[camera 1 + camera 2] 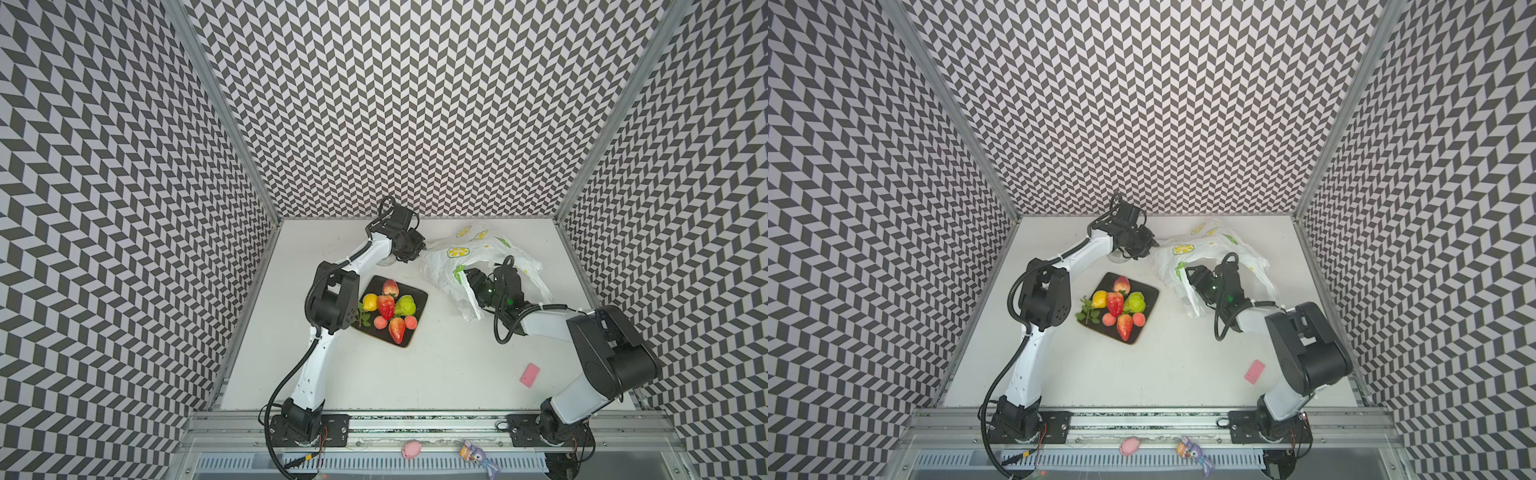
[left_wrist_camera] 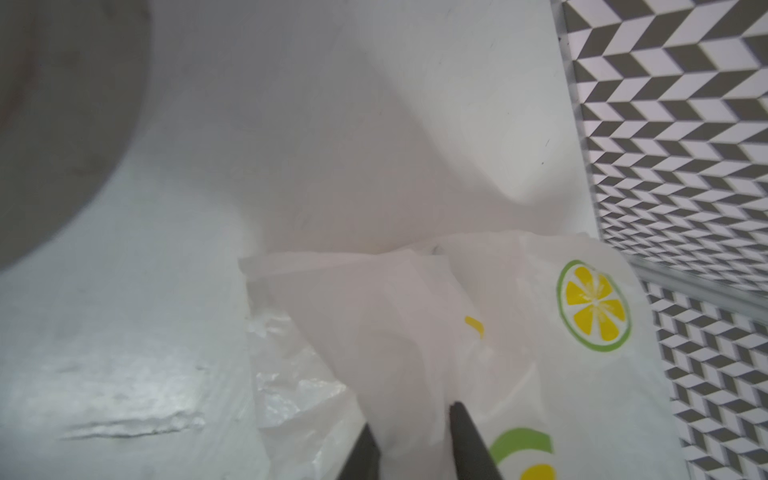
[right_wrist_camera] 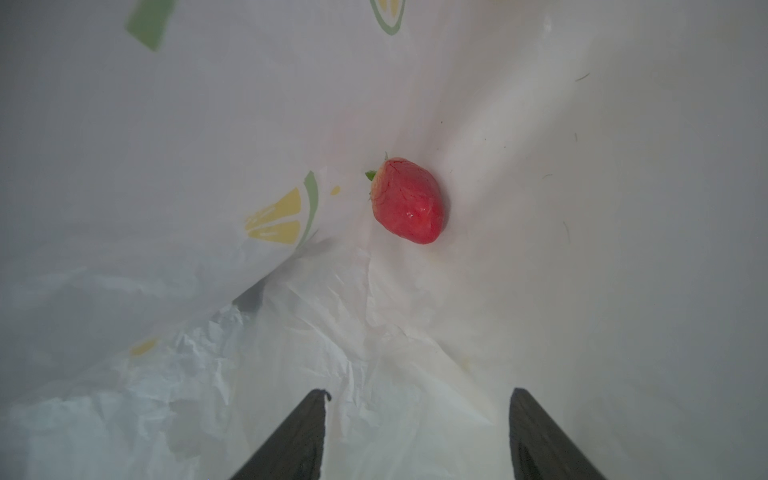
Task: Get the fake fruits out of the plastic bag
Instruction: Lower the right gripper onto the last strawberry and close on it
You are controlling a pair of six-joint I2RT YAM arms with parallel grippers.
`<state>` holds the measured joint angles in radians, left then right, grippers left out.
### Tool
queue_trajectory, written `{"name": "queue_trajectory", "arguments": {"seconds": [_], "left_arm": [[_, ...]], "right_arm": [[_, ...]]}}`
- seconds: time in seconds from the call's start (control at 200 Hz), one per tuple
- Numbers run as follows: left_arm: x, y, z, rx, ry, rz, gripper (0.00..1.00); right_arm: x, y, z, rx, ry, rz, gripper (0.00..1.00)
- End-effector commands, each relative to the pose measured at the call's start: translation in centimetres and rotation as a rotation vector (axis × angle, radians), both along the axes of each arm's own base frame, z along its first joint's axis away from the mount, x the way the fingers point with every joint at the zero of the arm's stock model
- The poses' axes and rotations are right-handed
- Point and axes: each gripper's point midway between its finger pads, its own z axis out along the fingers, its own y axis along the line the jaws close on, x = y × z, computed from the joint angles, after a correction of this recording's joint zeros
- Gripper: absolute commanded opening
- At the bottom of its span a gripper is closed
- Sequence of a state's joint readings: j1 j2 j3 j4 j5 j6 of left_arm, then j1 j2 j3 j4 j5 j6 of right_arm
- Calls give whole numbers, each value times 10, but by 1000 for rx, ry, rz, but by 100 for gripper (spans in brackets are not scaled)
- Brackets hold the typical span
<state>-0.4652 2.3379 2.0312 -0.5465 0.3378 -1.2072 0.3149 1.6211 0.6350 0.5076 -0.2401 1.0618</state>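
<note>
One glossy red plastic strawberry [image 3: 407, 201] lies loose on the inner film of the thin, crinkly white plastic bag [image 1: 482, 249] printed with lemon slices and green leaves; the bag itself sits toward the far right of the white table [image 1: 415, 374], its mouth turned toward the right arm. The right gripper [image 3: 419, 392] is inside that mouth, its jaws spread wide with nothing between them, pointed at the strawberry but short of it; the wide gap looks meant to straddle the fruit. The left gripper [image 2: 411, 417] is at the bag's other end, jaws nearly together on a fold of the film; this pinch probably anchors the light bag so it neither slides nor collapses as the other arm reaches in. Seven fake fruits [image 1: 386, 307] are gathered on a black square plate [image 1: 420, 296] near the table's middle, close beside the bag: strawberries, a yellow lemon with a green sprig, a green pear and small peaches; so the task looks nearly done, and only this one fruit shows inside the bag.
</note>
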Motion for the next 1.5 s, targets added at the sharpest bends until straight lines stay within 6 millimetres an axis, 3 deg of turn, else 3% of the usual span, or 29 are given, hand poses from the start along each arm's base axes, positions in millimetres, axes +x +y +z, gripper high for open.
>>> {"name": "queue_trajectory", "arguments": {"seconds": [0.0, 0.095, 0.22, 0.411, 0.536, 0.636, 0.786, 0.926, 1.006, 1.157, 1.497], "left_arm": [[8, -21, 41, -63, -139, -62, 9], [2, -33, 57, -63, -216, -136, 0], [-12, -57, 78, -92, -312, -257, 0], [-40, -88, 126, -152, -476, -420, 0], [-61, -103, 140, -182, -527, -501, 0], [-67, -105, 129, -179, -512, -515, 0], [-50, -96, 100, -123, -467, -485, 0], [-42, -95, 82, -100, -442, -470, 0], [-41, -94, 77, -96, -429, -464, 0], [-45, -92, 68, -85, -402, -461, 0], [-52, -90, 68, -81, -397, -463, 0]], "right_arm": [[7, -18, 15, -75, -56, -20, 69], [10, -31, 19, -143, -81, -19, 70], [10, -46, 22, -211, -100, -16, 73], [5, -73, 31, -318, -128, -41, 79], [3, -86, 35, -383, -151, -47, 83], [3, -90, 26, -429, -133, -33, 85], [6, -91, 10, -493, -82, 1, 86], [8, -108, -1, -560, 4, -59, 87], [9, -116, -8, -566, 70, -103, 88], [12, -112, -21, -514, 150, -136, 88], [16, -116, -45, -506, 316, -252, 85]]}}
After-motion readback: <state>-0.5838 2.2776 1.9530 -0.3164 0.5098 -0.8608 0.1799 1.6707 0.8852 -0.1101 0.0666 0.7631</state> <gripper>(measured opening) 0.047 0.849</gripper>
